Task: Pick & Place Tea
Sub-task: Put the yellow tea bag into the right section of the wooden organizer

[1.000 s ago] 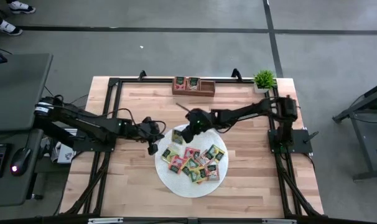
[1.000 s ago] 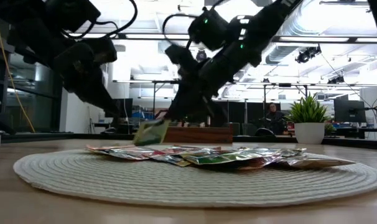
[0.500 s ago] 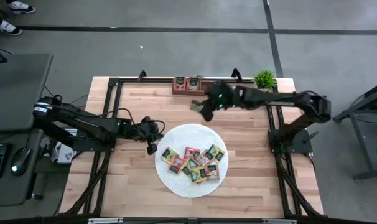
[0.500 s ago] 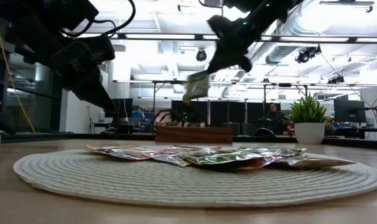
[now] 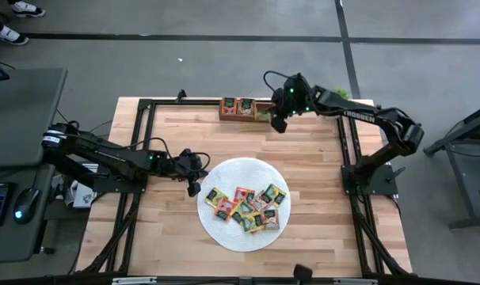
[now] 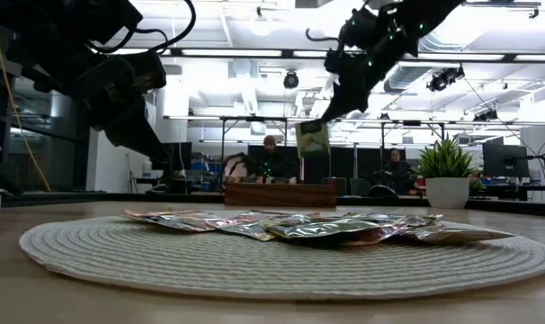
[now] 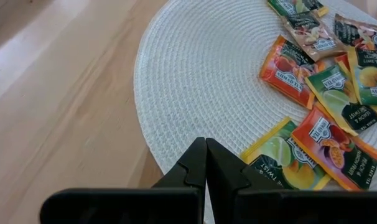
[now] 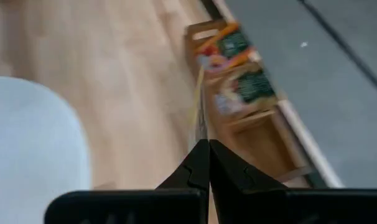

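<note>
Several tea packets in red, orange, yellow and green lie flat on the round white mat. My right gripper is over the right end of the brown wooden tray at the table's far edge, shut on one yellow-green tea packet. The tray's left and middle compartments hold packets. My left gripper hovers shut at the mat's left rim, holding nothing. My right gripper pinches the tea packet's upper edge between its two fingers, which slant down from above. The packet hangs below the fingers, clear of the tray. In the right wrist view it shows edge-on as a thin yellow strip.
A small potted plant stands at the table's far right corner. A black frame runs round the tabletop. Bare wood lies between the mat and the tray. People sit in the room beyond the table.
My right gripper has lifted a tea packet off the mat's far left part and carried it up and toward the table's far edge, to above the tray's right end, rolling its wrist on the way. The packet now hangs clear. It has stayed shut.
</note>
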Available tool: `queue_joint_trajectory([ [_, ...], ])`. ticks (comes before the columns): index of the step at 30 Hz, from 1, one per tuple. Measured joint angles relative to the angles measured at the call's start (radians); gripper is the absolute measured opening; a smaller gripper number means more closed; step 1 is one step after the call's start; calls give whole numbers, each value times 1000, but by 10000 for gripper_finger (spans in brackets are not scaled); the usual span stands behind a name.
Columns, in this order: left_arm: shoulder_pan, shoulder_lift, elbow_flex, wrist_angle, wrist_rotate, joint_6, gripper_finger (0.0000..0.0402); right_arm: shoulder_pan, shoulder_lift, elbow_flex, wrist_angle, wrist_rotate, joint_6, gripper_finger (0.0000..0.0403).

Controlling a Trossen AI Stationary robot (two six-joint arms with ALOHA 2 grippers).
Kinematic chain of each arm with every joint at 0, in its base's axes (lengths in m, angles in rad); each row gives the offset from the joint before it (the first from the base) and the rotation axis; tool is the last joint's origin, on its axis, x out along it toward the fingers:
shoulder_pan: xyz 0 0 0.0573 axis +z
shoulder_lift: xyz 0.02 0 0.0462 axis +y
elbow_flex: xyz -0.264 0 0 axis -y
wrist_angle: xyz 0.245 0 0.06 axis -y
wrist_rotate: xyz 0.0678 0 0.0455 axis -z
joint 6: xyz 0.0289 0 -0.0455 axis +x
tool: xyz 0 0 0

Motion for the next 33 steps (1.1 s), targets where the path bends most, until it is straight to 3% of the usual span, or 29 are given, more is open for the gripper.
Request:
queue_joint_trajectory([
  [15, 0, 0, 2, -1, 10, -62, 1, -149, 197, 0, 174, -42, -142, 0],
  [23, 0, 0, 2, -1, 7, -67, 1, -197, 204, 0, 211, -45, -163, 0],
  [33, 0, 0, 2, -2, 6, -79, 1, -217, 225, 0, 228, -145, -178, 0],
])
